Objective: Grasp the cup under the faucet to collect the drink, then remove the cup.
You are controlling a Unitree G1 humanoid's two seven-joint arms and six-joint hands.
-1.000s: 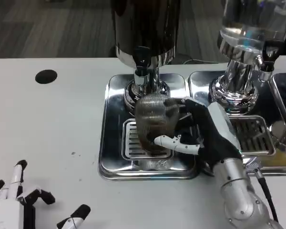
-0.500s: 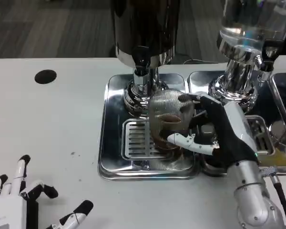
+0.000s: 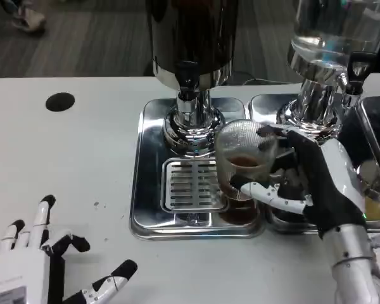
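A: What is on the left side?

B: One left hand [image 3: 35, 275] low on the white table [image 3: 82, 152], fingers spread, holding nothing. One black spot [image 3: 60, 101] is further back.

A: And the dispensers?

B: Two: the dark dispenser [image 3: 191, 44] on one steel tray [image 3: 149, 190], then the clear dispenser [image 3: 332, 38].

A: Where is the cup?

B: One clear cup [image 3: 242, 158], brown drink inside, right of the faucet [image 3: 187, 82], over the tray's right edge. The right hand [image 3: 313, 180] grips it.

A black round hole [image 3: 60, 101] sat in the white table [image 3: 69, 164], well left of the steel drip tray [image 3: 149, 190]. A slotted grate [image 3: 190, 185] lay inside that tray. A clear-tank dispenser [image 3: 329, 44] stood to the tray's right.
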